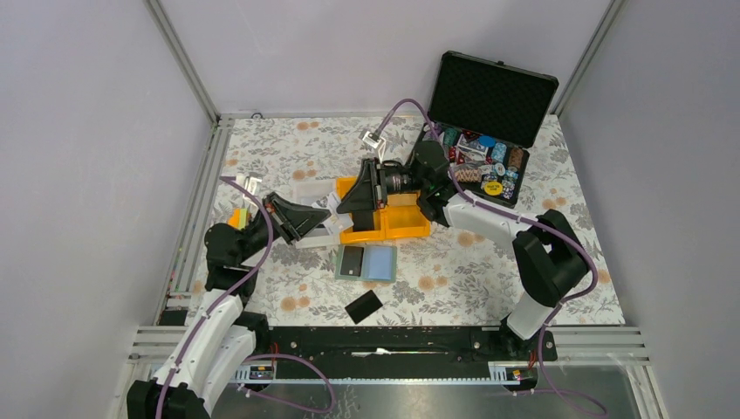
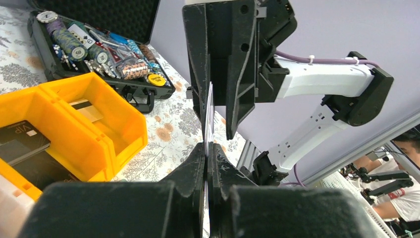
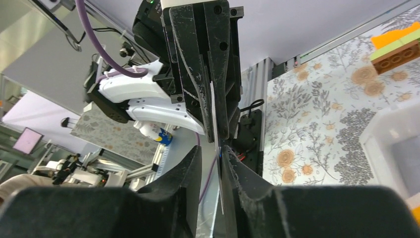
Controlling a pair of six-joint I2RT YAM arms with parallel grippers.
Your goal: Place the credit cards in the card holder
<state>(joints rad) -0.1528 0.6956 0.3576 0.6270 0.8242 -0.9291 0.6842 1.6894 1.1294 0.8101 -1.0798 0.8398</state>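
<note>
Over the flowered desk (image 1: 454, 281) both arms reach inward and meet at the left edge of the yellow bin (image 1: 410, 230). The left arm (image 1: 229, 249) bends at the elbow, with its forearm pointing to its right. The right arm (image 1: 489, 220) crosses far to its left, above the bin.

The holder (image 1: 366, 263) lies open on the desk just nearer the bases than the bin. A black card (image 1: 352, 260) sits on its left page, and the pale blue pocket (image 1: 380, 261) beside it is bare. A loose card (image 1: 363, 306), also black, lies on the desk nearer the bases.

The two claws face each other tip to tip. The left claw (image 2: 207, 148) is clamped on a pale card (image 2: 209, 111), seen edge-on from both wrists. The right claw (image 3: 212, 152) straddles the same card with its jaws a little apart: one finger lies along the card and a gap shows on the other side.

The card looks light, stiff and slick, so it would likely slip or twist if pinched at a corner. It seems best gripped flat across its faces near one short end, leaving the far end free to slide into a pocket.
</note>
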